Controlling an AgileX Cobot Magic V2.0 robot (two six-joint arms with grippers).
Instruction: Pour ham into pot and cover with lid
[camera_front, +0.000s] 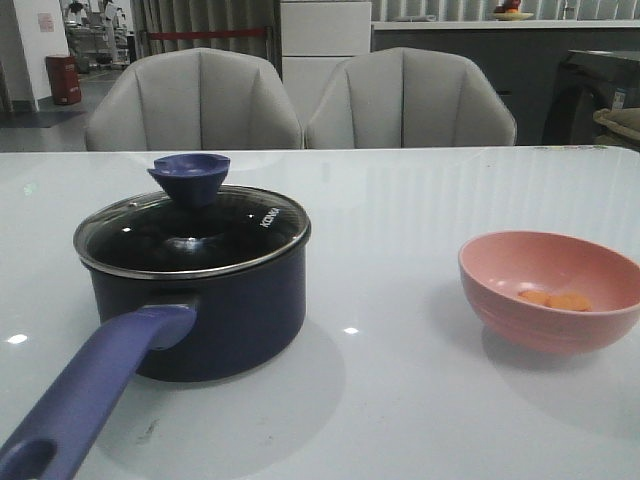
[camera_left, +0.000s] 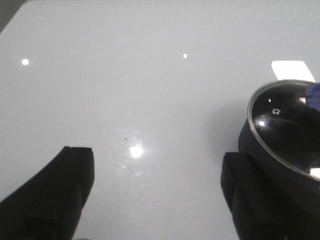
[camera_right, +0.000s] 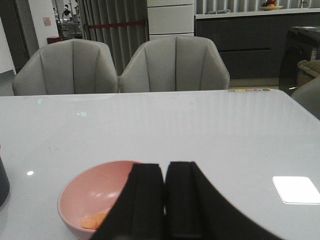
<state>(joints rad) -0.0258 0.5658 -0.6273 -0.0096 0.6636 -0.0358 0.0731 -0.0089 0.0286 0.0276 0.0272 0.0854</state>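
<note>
Lid on pot, blocks pour; ham in bowl w/ right claw pinched narrow, empty; left claw wide beside pot, prob. for lid.

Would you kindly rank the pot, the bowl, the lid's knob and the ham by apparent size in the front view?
1. Pot, largest, though it also sits nearer the camera than the bowl appears to.
2. Bowl.
3. Knob.
4. Ham, smallest: two slices in the bowl.
</note>
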